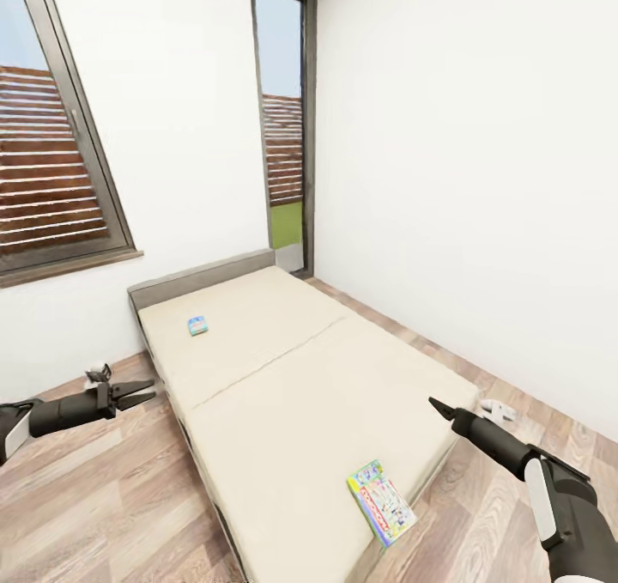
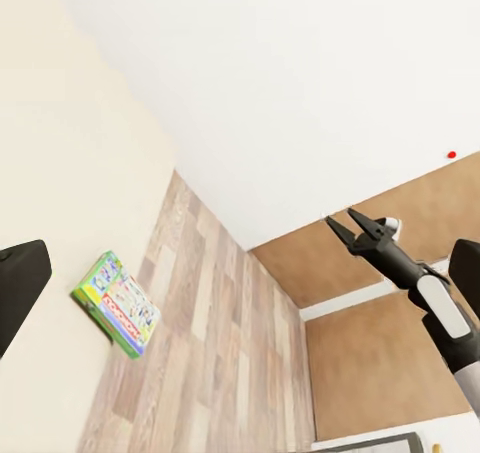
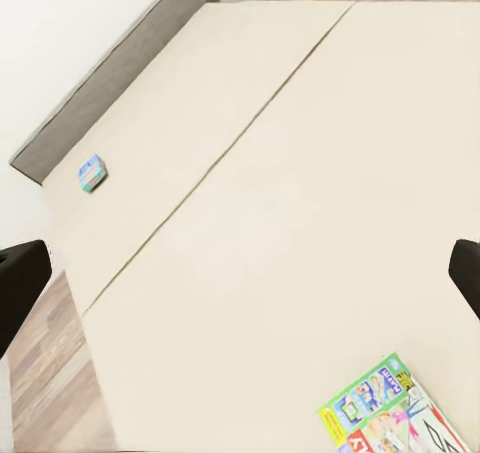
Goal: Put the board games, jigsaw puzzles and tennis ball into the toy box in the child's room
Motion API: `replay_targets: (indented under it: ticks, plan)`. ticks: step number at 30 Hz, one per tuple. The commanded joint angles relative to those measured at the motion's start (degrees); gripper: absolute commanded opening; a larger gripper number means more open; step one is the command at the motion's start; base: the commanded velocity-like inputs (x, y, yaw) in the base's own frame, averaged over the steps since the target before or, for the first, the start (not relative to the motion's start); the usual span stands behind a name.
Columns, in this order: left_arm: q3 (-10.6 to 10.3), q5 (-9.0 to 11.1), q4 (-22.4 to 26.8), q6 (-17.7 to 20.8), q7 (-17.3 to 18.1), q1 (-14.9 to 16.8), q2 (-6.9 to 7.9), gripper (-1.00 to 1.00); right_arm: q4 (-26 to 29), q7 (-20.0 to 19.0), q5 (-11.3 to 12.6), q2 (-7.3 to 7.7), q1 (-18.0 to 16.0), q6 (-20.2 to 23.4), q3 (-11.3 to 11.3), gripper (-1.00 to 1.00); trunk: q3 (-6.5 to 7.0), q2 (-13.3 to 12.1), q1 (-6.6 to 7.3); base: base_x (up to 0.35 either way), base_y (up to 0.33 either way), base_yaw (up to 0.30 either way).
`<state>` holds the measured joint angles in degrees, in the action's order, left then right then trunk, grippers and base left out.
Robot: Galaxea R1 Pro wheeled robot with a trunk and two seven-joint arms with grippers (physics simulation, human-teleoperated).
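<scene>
A white-green board game (image 1: 382, 503) lies flat at the bed's (image 1: 283, 394) near right corner, lower centre of the head view, its long axis slanting toward the lower right. The right end effector (image 1: 435, 405), spread open, hovers just beyond it; the left end effector (image 1: 144, 391), slightly spread, hangs mid-left. Farther off, a small blue board game (image 1: 198, 325) sits near the grey headboard (image 1: 202, 279).

The bed (image 1: 283, 377) lies open from above, its wide beige middle bare. One game box (image 1: 381, 502) sits at the near right corner, a small blue box (image 1: 198, 325) near the headboard (image 1: 199, 278). Floor (image 1: 103, 497) flanks both long edges.
</scene>
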<state>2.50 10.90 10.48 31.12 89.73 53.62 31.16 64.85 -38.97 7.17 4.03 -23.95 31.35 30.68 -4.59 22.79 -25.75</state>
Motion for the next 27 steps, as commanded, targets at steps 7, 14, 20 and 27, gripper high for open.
replay_targets:
  ticks: [7,14,20,27]
  plan:
    - [0.19,-0.37,-0.02,0.61,0.28,0.08,-0.13,1.00,0.01,-0.45,0.47,0.09,-0.04,0.46,0.14,1.00,-0.13,0.13,-0.04,0.000,-0.295,0.129]
    - [0.18,-0.41,-0.02,0.61,0.28,0.08,-0.13,1.00,0.01,-1.65,0.47,0.09,-0.04,0.36,0.18,1.00,-0.13,0.13,-0.04,0.000,-0.303,0.007]
    - [0.15,-0.44,0.04,0.64,0.28,0.08,-0.14,1.00,0.01,-1.77,0.47,0.08,-0.04,-0.80,0.17,1.00,-0.13,0.13,-0.04,0.000,-0.303,0.076]
    - [0.14,-0.44,0.07,0.69,0.28,0.08,-0.14,1.00,0.01,-1.79,0.47,0.06,-0.04,-1.01,0.13,1.00,-0.13,0.13,-0.04,0.000,-0.308,0.263]
